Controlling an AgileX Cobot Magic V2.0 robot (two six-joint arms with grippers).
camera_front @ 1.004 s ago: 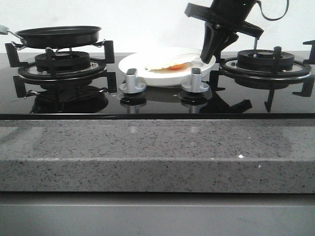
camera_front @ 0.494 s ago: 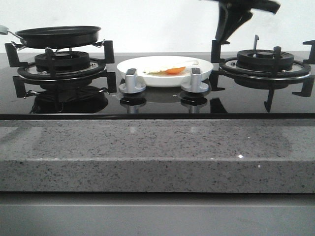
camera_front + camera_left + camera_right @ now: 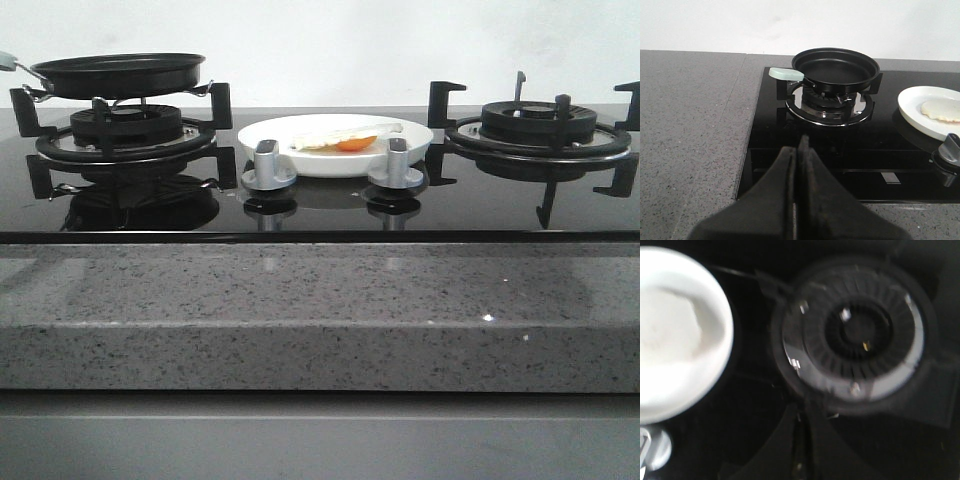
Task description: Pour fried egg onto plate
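The fried egg [image 3: 343,141] lies flat in the white plate [image 3: 330,166] at the middle of the hob, its orange yolk showing. The black frying pan [image 3: 118,73] rests on the left burner with nothing in it. In the left wrist view, my left gripper [image 3: 800,146] is shut on nothing, over the hob's front edge, short of the pan [image 3: 835,67]; the plate [image 3: 912,112] and egg [image 3: 942,109] sit at the side. My right gripper [image 3: 802,412] is shut and empty high above the right burner [image 3: 857,332], beside the plate [image 3: 722,347] and egg [image 3: 665,325]. Neither gripper appears in the front view.
Two silver knobs [image 3: 268,165] [image 3: 397,163] stand in front of the plate. The right burner grate [image 3: 540,125] has raised black prongs. A speckled grey stone counter [image 3: 320,310] runs along the front and to the left of the hob [image 3: 690,125].
My right gripper lifted off the plate's right rim and rose out of the front view. The egg settled from a raised fold to lying flat in the plate.
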